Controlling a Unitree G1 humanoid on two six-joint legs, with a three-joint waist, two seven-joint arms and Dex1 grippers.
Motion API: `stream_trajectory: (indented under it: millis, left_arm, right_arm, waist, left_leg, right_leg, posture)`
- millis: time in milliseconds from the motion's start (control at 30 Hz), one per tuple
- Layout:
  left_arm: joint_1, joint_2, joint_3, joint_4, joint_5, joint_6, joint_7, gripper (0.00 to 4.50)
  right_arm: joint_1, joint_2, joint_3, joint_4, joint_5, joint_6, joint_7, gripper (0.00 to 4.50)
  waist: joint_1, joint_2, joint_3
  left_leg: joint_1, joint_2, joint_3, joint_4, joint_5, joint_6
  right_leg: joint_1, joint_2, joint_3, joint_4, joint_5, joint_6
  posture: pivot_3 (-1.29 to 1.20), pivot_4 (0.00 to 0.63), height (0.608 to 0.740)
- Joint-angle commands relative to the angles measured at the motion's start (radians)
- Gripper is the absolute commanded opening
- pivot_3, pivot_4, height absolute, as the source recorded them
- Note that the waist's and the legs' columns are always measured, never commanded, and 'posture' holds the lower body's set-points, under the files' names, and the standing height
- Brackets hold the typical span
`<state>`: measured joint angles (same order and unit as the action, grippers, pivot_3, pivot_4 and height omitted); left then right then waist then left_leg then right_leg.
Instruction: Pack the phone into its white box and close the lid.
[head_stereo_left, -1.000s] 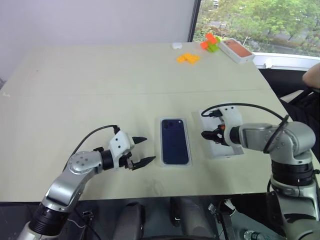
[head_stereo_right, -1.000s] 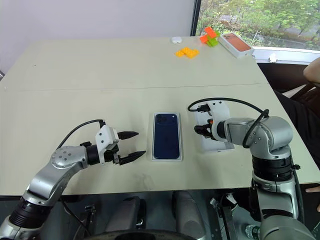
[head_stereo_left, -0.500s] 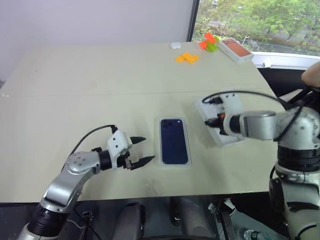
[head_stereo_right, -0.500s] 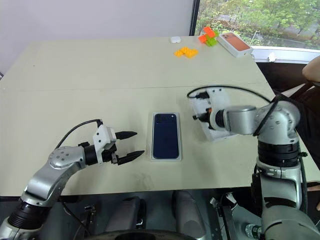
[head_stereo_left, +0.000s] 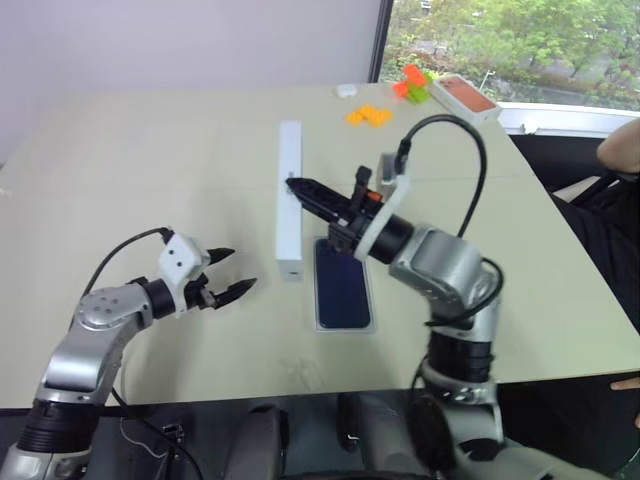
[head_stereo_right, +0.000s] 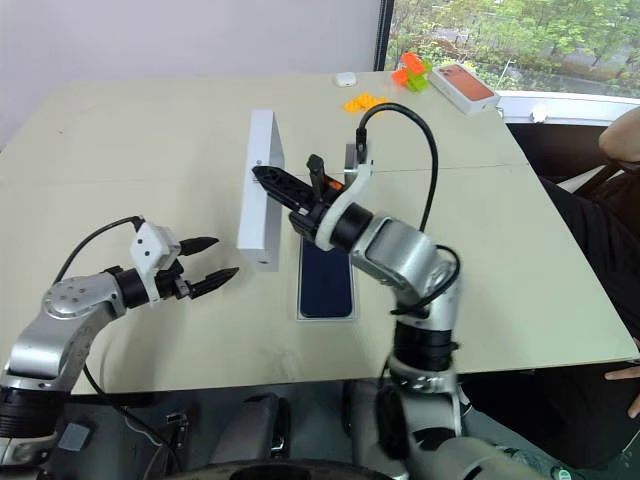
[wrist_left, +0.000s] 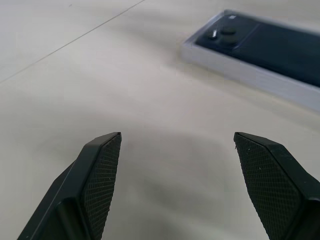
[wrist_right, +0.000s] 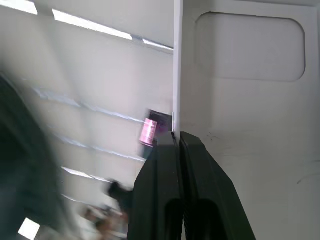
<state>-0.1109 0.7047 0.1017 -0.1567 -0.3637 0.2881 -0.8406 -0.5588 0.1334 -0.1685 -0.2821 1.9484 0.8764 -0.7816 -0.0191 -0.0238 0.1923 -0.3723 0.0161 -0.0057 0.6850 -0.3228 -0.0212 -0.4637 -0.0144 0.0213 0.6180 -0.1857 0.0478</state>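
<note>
The right gripper (head_stereo_left: 300, 187) pinches the lid (head_stereo_left: 289, 200) on edge, just left of the boxed phone (head_stereo_left: 342, 282), its long axis parallel; left gripper (head_stereo_left: 228, 272) gapes empty.

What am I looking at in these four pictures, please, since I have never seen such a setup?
This is a two-armed humanoid robot at a beige table. The two wide pictures come from its head cameras; the two close-ups come from cameras on its wrists. The slim dark navy phone lies in a shallow white cardboard box on the table. The right gripper is shut on the rim of a shallow white rectangular lid, held on edge in the air left of the box. The left gripper hovers open, holding nothing. At the far edge lie orange and green blocks and an orange-topped box.
</note>
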Motion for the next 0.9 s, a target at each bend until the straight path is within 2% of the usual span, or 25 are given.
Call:
stream_trajectory:
  millis: [33, 267, 500, 600, 700, 800, 900]
  left_arm:
    - [-0.01, 0.015, 0.034, -0.001, 0.005, -0.029, -0.009, 3.83]
    - [-0.002, 0.005, 0.019, -0.051, -0.003, -0.003, -0.001, 3.83]
    - [-0.011, -0.02, -0.012, -0.088, -0.006, 0.02, 0.001, 3.83]
    - [-0.017, -0.034, -0.026, -0.102, -0.006, 0.028, 0.0, 3.83]
    - [-0.041, -0.079, -0.073, -0.114, -0.001, 0.034, 0.012, 3.83]
    - [-0.073, -0.125, -0.119, -0.109, 0.014, 0.031, 0.026, 3.83]
    - [-0.121, -0.189, -0.162, -0.098, 0.021, 0.031, 0.054, 3.83]
  right_arm:
    - [0.071, 0.108, 0.03, -0.047, 0.024, -0.03, -0.088, 0.07]
    - [0.211, 0.134, 0.085, -0.026, 0.024, -0.026, -0.148, 0.07]
    - [0.192, 0.096, 0.062, 0.005, 0.024, -0.031, -0.155, 0.07]
    - [0.189, 0.077, 0.062, 0.006, 0.024, -0.015, -0.142, 0.86]
    - [0.171, 0.032, 0.057, 0.001, 0.024, 0.004, -0.141, 2.32]
    - [0.132, -0.053, 0.038, -0.004, 0.024, 0.024, -0.114, 2.32]
    - [0.044, -0.298, -0.013, -0.002, 0.024, 0.11, 0.046, 2.32]
  waist:
    - [0.003, 0.0, 0.0]
    - [-0.006, 0.0, 0.0]
    - [-0.016, 0.0, 0.0]
    - [-0.023, 0.0, 0.0]
    - [-0.024, 0.0, 0.0]
    - [-0.025, 0.0, 0.0]
    - [-0.018, 0.001, 0.0]
  left_leg:
    - [0.001, -0.001, 0.0, 0.0, 0.0, 0.0]
    - [-0.001, -0.001, 0.001, 0.0, 0.0, 0.0]
    - [0.002, 0.001, 0.0, 0.0, 0.0, 0.0]
    - [0.002, 0.001, 0.0, 0.0, 0.0, 0.0]
    - [0.001, 0.001, 0.0, 0.0, 0.0, 0.0]
    - [0.0, 0.001, 0.0, 0.0, 0.0, 0.0]
    - [0.0, -0.001, 0.001, 0.001, 0.0, 0.0]
  right_leg:
    - [0.001, -0.001, 0.0, -0.001, 0.0, 0.0]
    - [0.0, -0.001, 0.002, -0.002, 0.0, 0.0]
    - [0.001, 0.002, 0.001, -0.001, 0.0, -0.001]
    - [0.002, 0.002, 0.002, -0.001, 0.0, -0.001]
    - [0.001, 0.002, 0.002, -0.001, 0.0, -0.001]
    - [0.001, 0.002, 0.002, -0.002, 0.0, -0.001]
    - [0.002, 0.0, 0.001, -0.002, 0.0, -0.001]
  posture:
    - [0.0, 0.15, 0.74]
    - [0.0, 0.15, 0.74]
    - [0.0, 0.15, 0.74]
    - [0.0, 0.15, 0.74]
    - [0.0, 0.15, 0.74]
    - [0.0, 0.15, 0.74]
    - [0.0, 0.15, 0.74]
